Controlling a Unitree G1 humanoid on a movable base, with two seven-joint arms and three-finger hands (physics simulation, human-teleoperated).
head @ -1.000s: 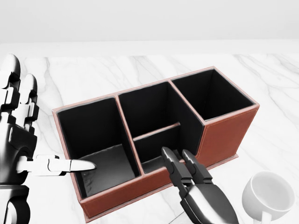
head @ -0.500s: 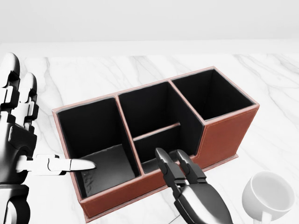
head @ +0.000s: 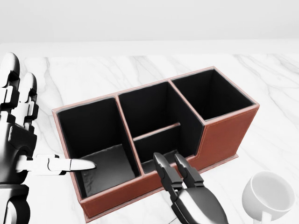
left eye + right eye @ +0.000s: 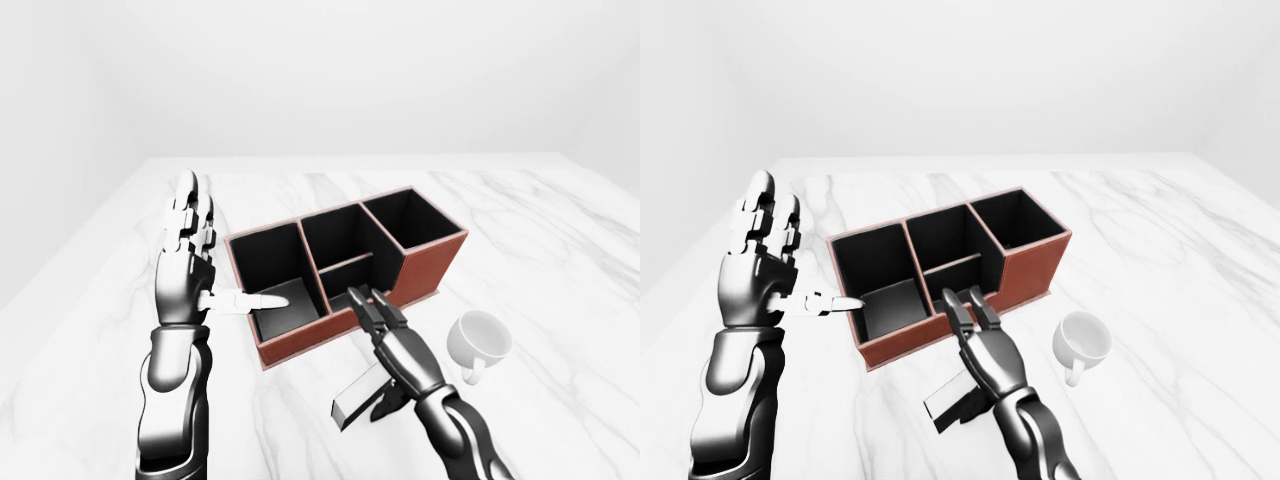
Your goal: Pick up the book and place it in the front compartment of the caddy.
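Book [image 4: 358, 396]: under right hand [image 4: 392, 335], lying flat on table [image 4: 560, 260], below caddy [image 3: 224, 135] in left-eye view. Right fingers [image 3: 164, 173] reaching caddy's near wall. Left hand [image 4: 188, 262]: open, fingers up, thumb over caddy's left compartment. Mug [image 4: 478, 338] beside caddy, right.

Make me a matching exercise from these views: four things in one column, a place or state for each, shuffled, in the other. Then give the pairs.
1. book
2. mug
3. caddy
4. left hand

A. white, on the marble at the right of the left-eye view
B. open, fingers up, thumb pointing over a compartment
C. brown outside, black inside
D. lying on the table beneath the right hand

Pairs: 1-D, 2-A, 3-C, 4-B
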